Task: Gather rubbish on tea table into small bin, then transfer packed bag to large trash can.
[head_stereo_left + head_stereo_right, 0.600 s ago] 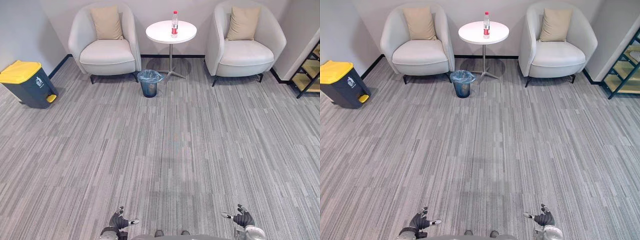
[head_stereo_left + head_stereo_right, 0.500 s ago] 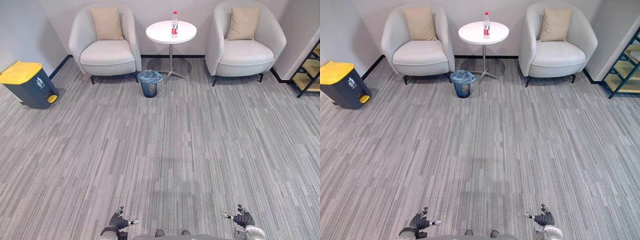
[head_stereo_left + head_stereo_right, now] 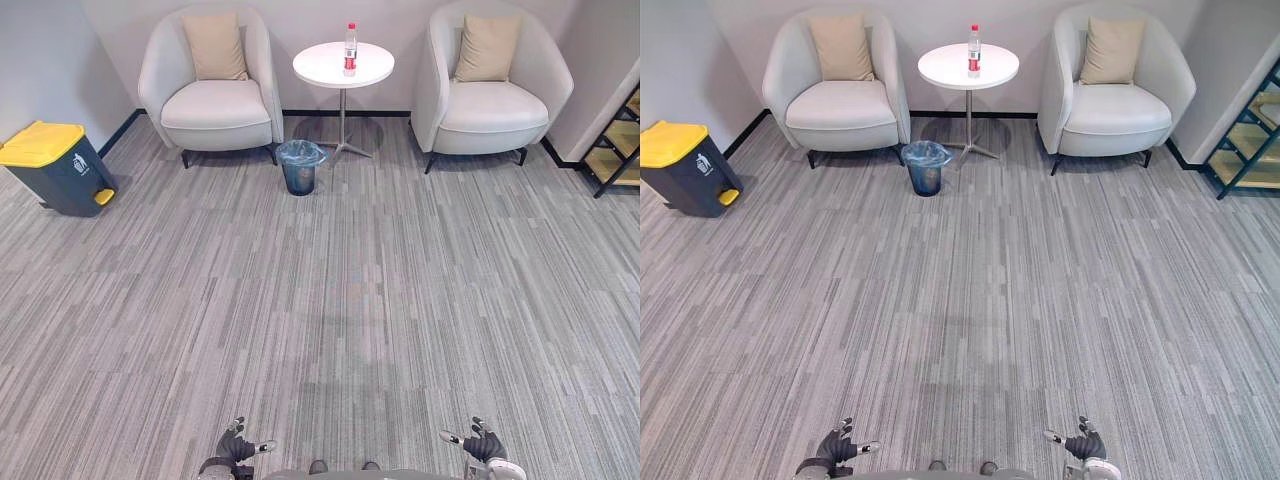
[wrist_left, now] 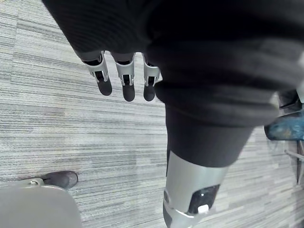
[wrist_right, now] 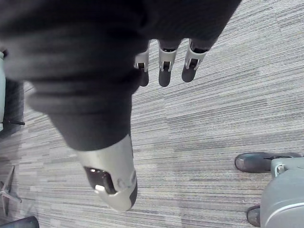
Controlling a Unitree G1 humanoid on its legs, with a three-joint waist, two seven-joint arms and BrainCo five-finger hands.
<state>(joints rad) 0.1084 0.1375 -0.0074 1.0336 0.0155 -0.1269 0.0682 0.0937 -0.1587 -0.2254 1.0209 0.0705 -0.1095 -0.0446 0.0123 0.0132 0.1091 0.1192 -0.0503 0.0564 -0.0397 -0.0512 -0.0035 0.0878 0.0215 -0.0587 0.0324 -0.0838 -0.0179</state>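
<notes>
Left hand (image 3: 238, 445): its fingers (image 4: 124, 80) are released, extended side by side over the carpeted floor (image 3: 330, 300), with nothing between them and the thumb. Right hand (image 3: 480, 443): its fingers (image 5: 164, 71) are likewise released and extended above the carpet. Both hands hang low at the near edge of the eye views, well apart from each other and from every task item.

Far side of the room: a round white counter (image 3: 325, 66) on a single pedestal stands against the wall. One clear bottle (image 3: 350, 48) with a red cap and a red label stands upright on its top, toward the back.

The small bin (image 3: 299, 168), lined with a blue bag (image 3: 300, 152), stands on the floor just beside the counter's foot, on the robot's left of it.

The large trash can (image 3: 55, 168), dark grey with a yellow lid, lid down, stands by the left wall, well apart from the small bin.

The left armchair (image 3: 208, 100) and the right armchair (image 3: 490, 95) flank the counter. Each carries a beige cushion upright against its back.
</notes>
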